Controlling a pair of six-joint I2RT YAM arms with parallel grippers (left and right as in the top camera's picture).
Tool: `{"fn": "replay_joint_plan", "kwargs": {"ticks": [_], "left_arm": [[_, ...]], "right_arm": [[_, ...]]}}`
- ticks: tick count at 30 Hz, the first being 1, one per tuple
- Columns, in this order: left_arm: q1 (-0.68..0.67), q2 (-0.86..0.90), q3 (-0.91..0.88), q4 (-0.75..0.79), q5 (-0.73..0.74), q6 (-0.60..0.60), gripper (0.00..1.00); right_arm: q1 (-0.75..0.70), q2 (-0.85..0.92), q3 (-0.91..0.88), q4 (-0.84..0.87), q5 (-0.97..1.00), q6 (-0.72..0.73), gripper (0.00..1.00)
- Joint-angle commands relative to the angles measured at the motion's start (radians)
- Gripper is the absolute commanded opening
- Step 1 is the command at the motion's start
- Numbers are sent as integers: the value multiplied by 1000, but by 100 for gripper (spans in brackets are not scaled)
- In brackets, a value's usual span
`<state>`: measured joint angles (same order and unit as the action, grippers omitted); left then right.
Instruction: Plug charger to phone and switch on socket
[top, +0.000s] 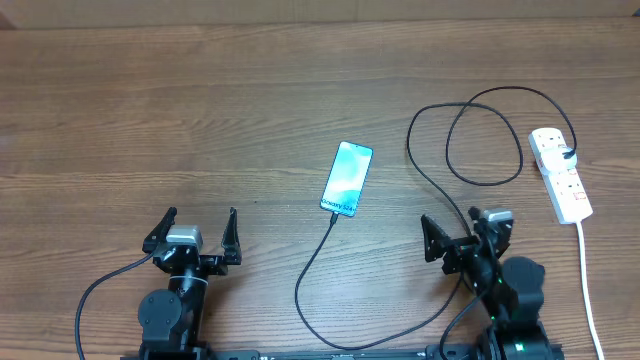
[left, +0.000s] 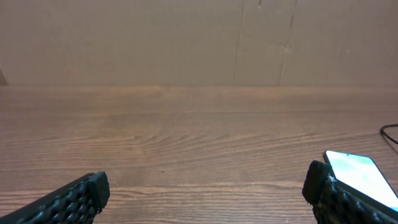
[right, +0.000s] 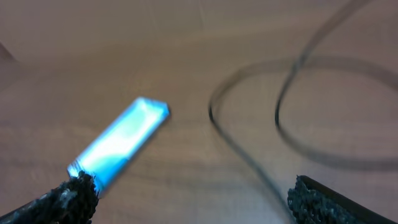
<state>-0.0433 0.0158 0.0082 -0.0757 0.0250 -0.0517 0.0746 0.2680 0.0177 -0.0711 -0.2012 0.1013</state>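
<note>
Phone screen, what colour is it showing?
The phone shows a bright light-blue screen, clearest in the overhead view.

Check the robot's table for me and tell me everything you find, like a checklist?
Surface: brown wood-grain table, flat.
Job's things: slim smartphone with lit light-blue screen lying flat; white power strip with red-marked switches, black plug in its far end.
Clutter: nothing seen.
Grippers: left gripper and right gripper, jaws open, holding nothing.
Cables: thin black charger cable loops from the plug to the phone's near end; white cord leaves the strip.
Surroundings: plain brown wall.
</note>
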Motion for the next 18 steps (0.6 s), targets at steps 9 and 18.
{"fn": "replay_joint_plan", "kwargs": {"ticks": [9, 18], "left_arm": [[6, -12, -3, -2, 1, 11, 100], [6, -12, -3, -2, 1, 11, 100]], "right_arm": [[6, -169, -10, 2, -6, 68, 100], [6, -265, -10, 10, 9, 67, 100]]}}
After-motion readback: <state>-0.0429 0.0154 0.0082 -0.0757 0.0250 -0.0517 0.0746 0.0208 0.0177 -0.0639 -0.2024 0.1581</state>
